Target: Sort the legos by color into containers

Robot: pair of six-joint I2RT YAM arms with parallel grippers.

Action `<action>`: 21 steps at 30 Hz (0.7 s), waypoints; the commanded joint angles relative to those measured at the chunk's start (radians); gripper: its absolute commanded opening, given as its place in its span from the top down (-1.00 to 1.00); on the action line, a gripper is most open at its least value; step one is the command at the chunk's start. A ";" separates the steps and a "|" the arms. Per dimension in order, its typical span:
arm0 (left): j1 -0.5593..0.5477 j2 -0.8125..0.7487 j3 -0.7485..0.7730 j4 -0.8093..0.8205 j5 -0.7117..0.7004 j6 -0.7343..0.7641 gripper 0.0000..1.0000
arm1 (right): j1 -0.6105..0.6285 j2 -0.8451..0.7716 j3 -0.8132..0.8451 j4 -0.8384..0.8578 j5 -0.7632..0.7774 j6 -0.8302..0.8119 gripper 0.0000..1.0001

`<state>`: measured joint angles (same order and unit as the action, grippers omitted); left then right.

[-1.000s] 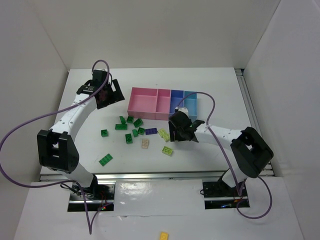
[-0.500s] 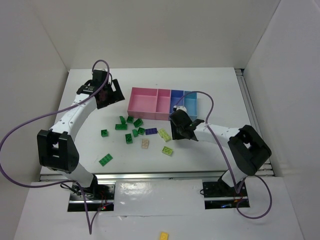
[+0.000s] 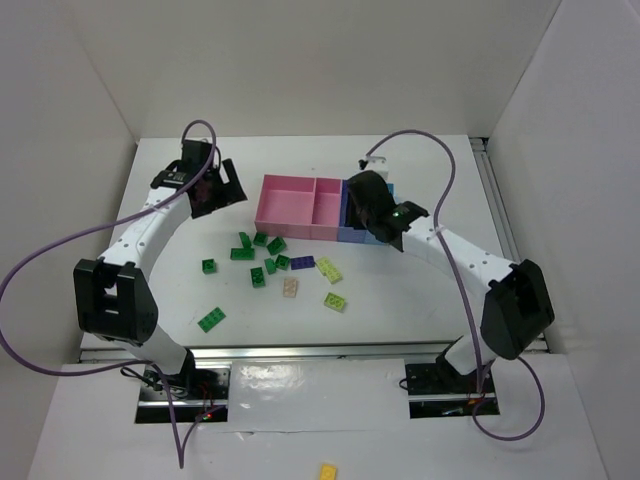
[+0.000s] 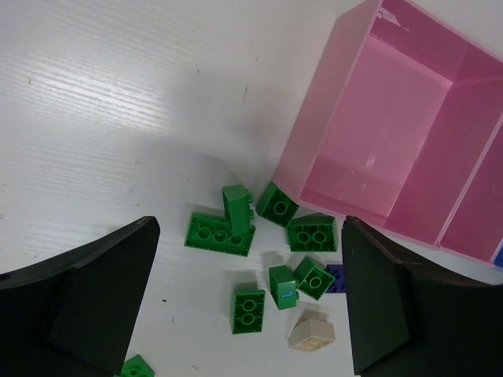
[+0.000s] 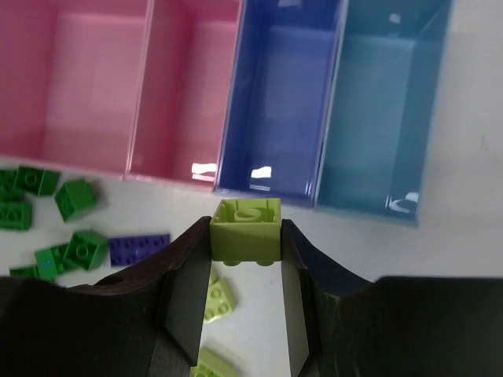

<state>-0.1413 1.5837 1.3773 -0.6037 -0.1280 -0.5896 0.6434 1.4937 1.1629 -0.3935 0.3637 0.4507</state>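
Right jaws clamped on a pale yellow-green studded plastic brick (image 5: 245,224), which sat just short of the near rim of the pink-and-blue compartmented plastic tray (image 5: 267,191), facing its dark-blue bin. Left jaws spread wide, holding nothing, above green plastic bricks (image 4: 220,234) beside the tray's pink corner. Room on the white table (image 4: 118,102) to their left.

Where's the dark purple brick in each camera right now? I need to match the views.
Top external: purple brick near the picture's centre, below the pink compartments.
Left wrist: only a sliver, lower right, below the pink compartments.
Right wrist: lower left, left of the yellow-green brick in the right gripper.
Shared landmark: the pink compartments.
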 commanded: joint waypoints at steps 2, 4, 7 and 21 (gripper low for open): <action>0.014 -0.004 -0.026 0.016 0.008 0.020 -0.99 | -0.056 0.089 0.119 0.010 0.006 -0.038 0.36; 0.025 -0.013 -0.026 0.016 0.008 0.030 -0.99 | -0.083 0.152 0.155 0.019 -0.003 -0.038 0.36; 0.025 -0.013 -0.037 0.016 0.008 0.030 -0.99 | -0.120 0.212 0.211 0.031 -0.012 -0.038 0.34; 0.034 -0.031 -0.037 -0.002 -0.010 0.057 -0.99 | -0.042 0.081 0.071 0.056 0.009 -0.075 -0.43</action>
<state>-0.1127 1.5833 1.3415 -0.6029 -0.1261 -0.5564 0.5480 1.6985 1.3090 -0.3626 0.3634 0.3969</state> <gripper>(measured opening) 0.993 0.720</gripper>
